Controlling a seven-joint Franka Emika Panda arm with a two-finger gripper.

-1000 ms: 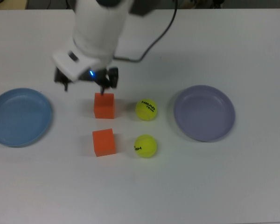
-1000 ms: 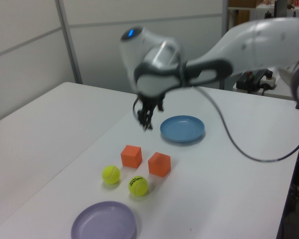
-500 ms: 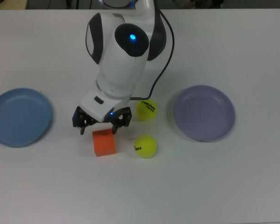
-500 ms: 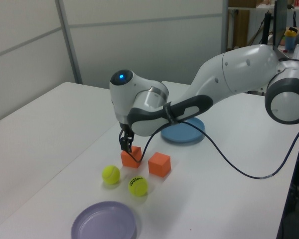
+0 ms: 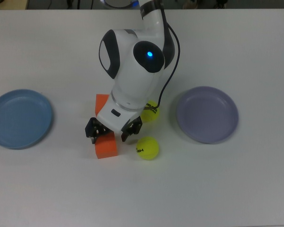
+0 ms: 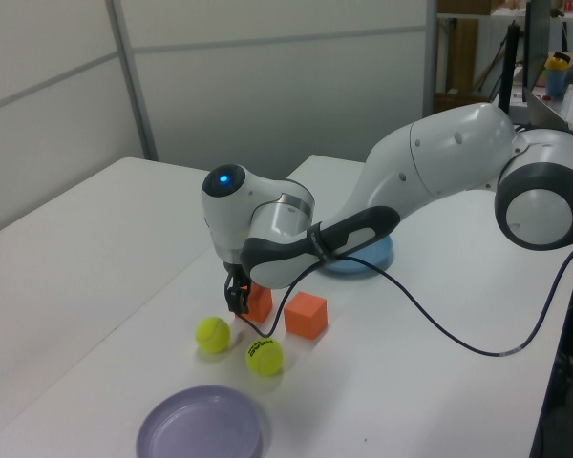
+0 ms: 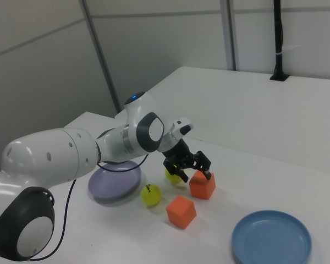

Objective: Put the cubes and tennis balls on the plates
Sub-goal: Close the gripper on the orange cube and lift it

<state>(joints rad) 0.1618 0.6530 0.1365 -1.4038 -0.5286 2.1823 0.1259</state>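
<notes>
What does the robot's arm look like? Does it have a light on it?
The arm is fat, round and glossy white, with dark grey rings at its joints. A small blue light glows near the wrist. A thin black cable loops off it. The gripper is small and black.

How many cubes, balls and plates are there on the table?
Cubes: 2, orange
Balls: 2, yellow-green
Plates: 2, one blue, one lavender
Total: 6
</notes>
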